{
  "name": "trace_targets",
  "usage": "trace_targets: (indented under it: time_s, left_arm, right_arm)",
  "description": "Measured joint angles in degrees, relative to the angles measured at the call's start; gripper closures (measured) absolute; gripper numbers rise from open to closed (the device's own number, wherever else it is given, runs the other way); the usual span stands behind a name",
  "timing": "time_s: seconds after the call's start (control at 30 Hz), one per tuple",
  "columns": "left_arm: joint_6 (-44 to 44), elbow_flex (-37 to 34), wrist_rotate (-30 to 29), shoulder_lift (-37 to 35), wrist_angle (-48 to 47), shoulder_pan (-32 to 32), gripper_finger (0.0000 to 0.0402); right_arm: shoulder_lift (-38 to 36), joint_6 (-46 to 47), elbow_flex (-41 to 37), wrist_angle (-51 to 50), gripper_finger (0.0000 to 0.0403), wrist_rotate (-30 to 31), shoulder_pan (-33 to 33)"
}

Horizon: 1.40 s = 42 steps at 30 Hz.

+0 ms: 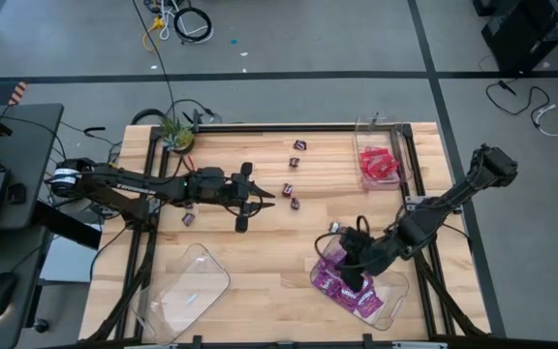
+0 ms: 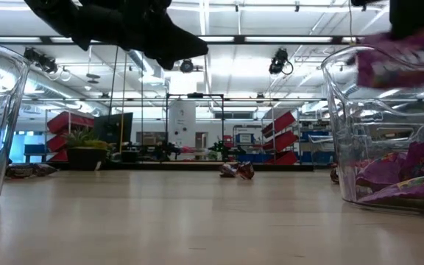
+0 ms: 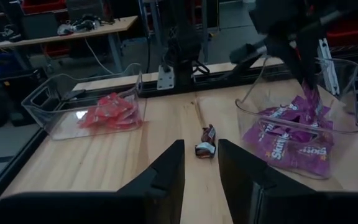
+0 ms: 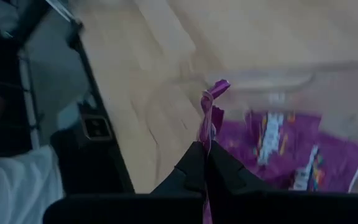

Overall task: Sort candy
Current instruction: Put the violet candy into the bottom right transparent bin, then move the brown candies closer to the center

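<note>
My right gripper [image 4: 205, 155] is shut on a purple candy packet [image 4: 207, 109] above the clear tray [image 1: 395, 291] of purple packets [image 3: 291, 134] at the near right. My left gripper [image 3: 201, 168] hangs open over the table's middle and touches nothing. A small dark wrapped candy [image 3: 205, 143] lies on the wood just beyond its fingertips. More dark pieces [image 1: 294, 162] lie scattered on the table's far middle, and two [image 1: 189, 219] lie below the left arm. Red packets [image 1: 378, 165] lie in a clear tray at the far right. My right gripper pinches the purple packet between its two fingers at one end [image 4: 205, 144]. The packet shows edge-on and sticks out past the fingertips. The fingers slant downward. The packet [image 2: 403, 59] hangs clear, above the purple tray's rim.
A clear tray [image 1: 187, 291] with nothing in it sits at the near left. A small potted plant [image 1: 175, 136] stands at the far left corner. Bare wood lies between the two near trays. Black frame rails run along the table's left and right sides.
</note>
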Motion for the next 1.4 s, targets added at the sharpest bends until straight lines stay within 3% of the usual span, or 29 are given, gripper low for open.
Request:
trace_targets:
  time_s: [0.33, 0.57, 0.73, 0.83, 0.93, 1.03, 1.23, 1.4]
  left_arm:
    - [-0.12, 0.0, -0.01, 0.0, -2.49, 0.33, 0.0308]
    - [-0.18, 0.0, -1.8, 0.0, -2.67, 0.36, 0.0309]
    - [-3.4, 1.69, -2.45, 0.0, -7.88, 2.21, 0.033]
    - [-3.48, 2.43, -1.82, 0.0, -11.46, 3.36, 0.0356]
    - [-3.34, 2.43, -0.77, 0.0, -12.29, 4.01, 0.0388]
    - [-3.3, 2.45, 1.08, 0.0, -12.83, 4.37, 0.0396]
    - [-3.19, 2.45, 1.92, 0.0, -13.44, 4.37, 0.0392]
    - [-3.1, 2.45, 1.92, 0.0, -15.59, 4.37, 0.0397]
  right_arm:
    - [7.85, -1.67, 0.0, -0.12, 0.0389, -8.54, -1.79]
    - [8.98, -2.85, 0.11, -2.73, 0.0304, -16.48, -4.91]
    - [4.58, -9.13, 4.78, -15.07, 0.0259, -15.38, -7.68]
    - [2.41, -14.29, 9.19, -24.99, 0.0263, -10.17, -9.01]
    - [1.24, -18.5, 11.46, -35.1, 0.0296, -4.95, -11.35]
    - [1.25, -22.66, 10.64, -40.04, 0.0335, -3.9, -15.21]
    - [1.28, -33.31, 5.31, -35.7, 0.0344, -4.45, -23.89]
    - [1.3, -40.42, -2.0, -29.07, 0.0335, -13.59, -29.31]
